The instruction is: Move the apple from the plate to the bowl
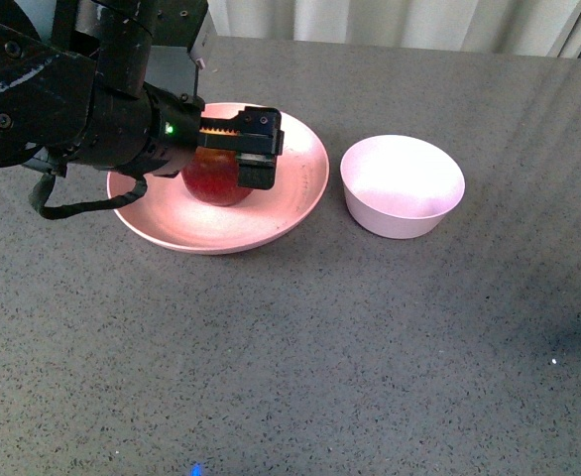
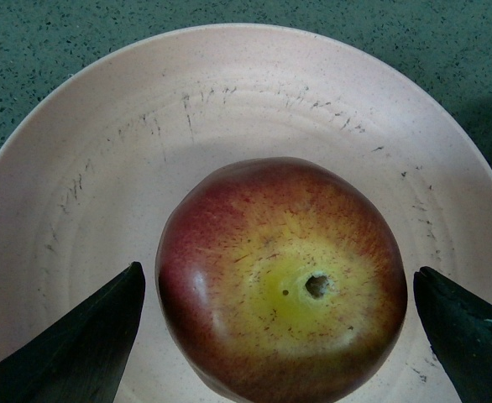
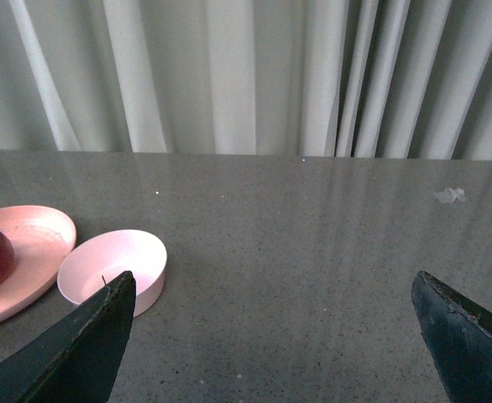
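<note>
apple [image 2: 281, 281] sits on the plate [image 2: 229, 75], square between the wide-spread jaws of the left gripper [image 2: 277, 273], neither touching it; bowl [image 1: 402, 185] just beside, toward the counter's right edge.

Table [image 1: 370, 347] – dark grey, finely speckled top, matte with faint light streaks toward the far edge. Two dishes stand directly on it, side by side. Plate [image 1: 308, 180]: wide, shallow, salmon pink, on the left. Bowl [image 1: 400, 220]: smaller, deeper, pale pink-white, just right of the plate – rims close, a narrow strip of table between. A small pale scrap [image 3: 450, 196] lies farther off on the top.
</note>
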